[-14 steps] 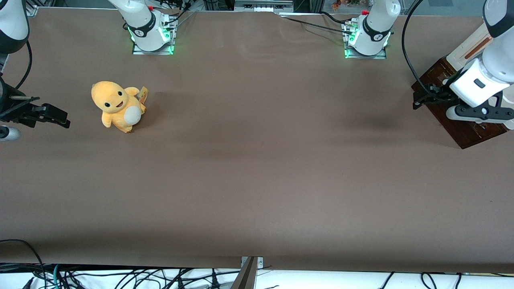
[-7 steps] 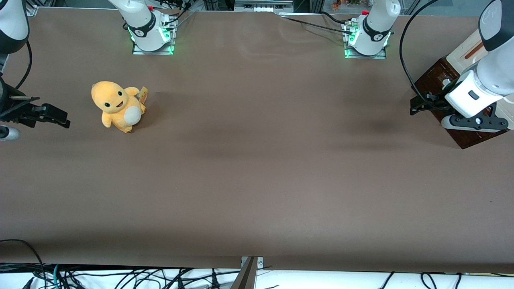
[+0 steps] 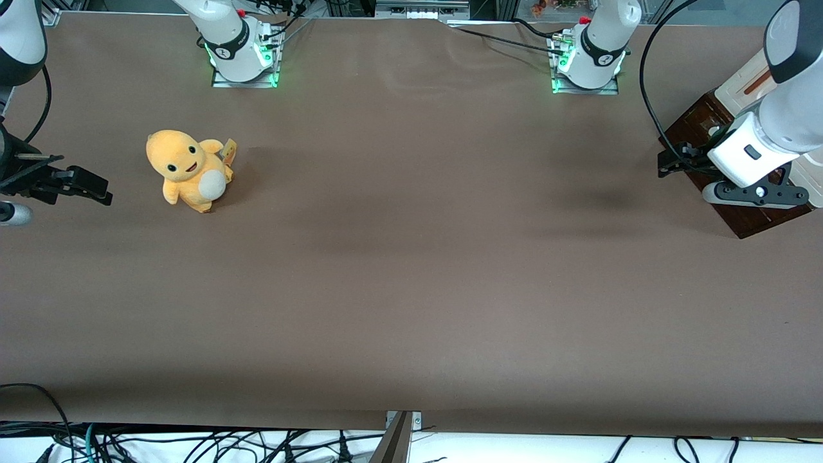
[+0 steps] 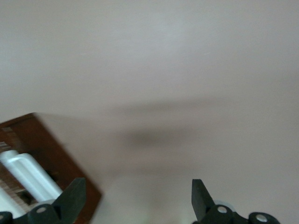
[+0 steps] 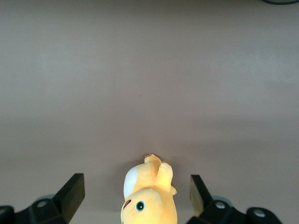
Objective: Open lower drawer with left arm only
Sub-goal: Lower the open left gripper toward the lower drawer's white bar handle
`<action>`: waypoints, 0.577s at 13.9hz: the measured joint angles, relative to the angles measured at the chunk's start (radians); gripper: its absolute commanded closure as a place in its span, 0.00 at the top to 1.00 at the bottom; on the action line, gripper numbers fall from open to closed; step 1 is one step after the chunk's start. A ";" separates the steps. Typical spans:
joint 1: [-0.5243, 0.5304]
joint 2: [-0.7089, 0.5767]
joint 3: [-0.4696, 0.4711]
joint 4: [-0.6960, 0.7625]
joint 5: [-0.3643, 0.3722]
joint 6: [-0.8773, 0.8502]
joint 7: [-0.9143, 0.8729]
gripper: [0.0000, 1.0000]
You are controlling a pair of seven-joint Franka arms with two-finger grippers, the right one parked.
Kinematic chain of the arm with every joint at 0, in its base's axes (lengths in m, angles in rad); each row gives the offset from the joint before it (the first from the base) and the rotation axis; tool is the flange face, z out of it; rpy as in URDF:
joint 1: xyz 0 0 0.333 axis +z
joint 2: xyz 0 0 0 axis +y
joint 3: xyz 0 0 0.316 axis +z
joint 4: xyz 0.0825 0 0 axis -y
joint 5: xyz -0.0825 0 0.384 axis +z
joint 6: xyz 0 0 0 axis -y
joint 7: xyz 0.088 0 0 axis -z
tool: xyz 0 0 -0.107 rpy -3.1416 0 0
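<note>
Front view: the left arm [image 3: 781,90] reaches down at the working arm's end of the brown counter [image 3: 411,270]. Its gripper [image 3: 672,161] hangs at the edge of the dark-brown lower drawer [image 3: 746,215], which sits on the counter at that same end, mostly covered by the arm's white wrist. A cream cabinet panel [image 3: 746,80] shows just above the drawer, farther from the camera. A yellow plush toy [image 3: 188,170] lies well apart, toward the parked arm's end.

Left wrist view: the gripper [image 4: 138,198] has its jaws wide apart, holding nothing, with bare counter [image 4: 177,84] between the two black fingertips [image 4: 74,196]. One fingertip lies over the corner of the drawer [image 4: 39,140], and the white bar handle [image 4: 30,175] lies just beside that fingertip. Whether it touches the wood I cannot tell.

Right wrist view: the toy [image 5: 149,196] rests on the counter [image 5: 149,74].
</note>
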 measured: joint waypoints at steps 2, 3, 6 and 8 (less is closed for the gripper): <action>-0.008 0.005 -0.027 -0.001 0.108 -0.028 -0.049 1.00; -0.011 0.012 -0.038 -0.002 0.150 -0.039 -0.078 1.00; -0.014 0.063 -0.048 -0.006 0.258 -0.085 -0.171 1.00; -0.020 0.124 -0.049 -0.009 0.327 -0.137 -0.278 1.00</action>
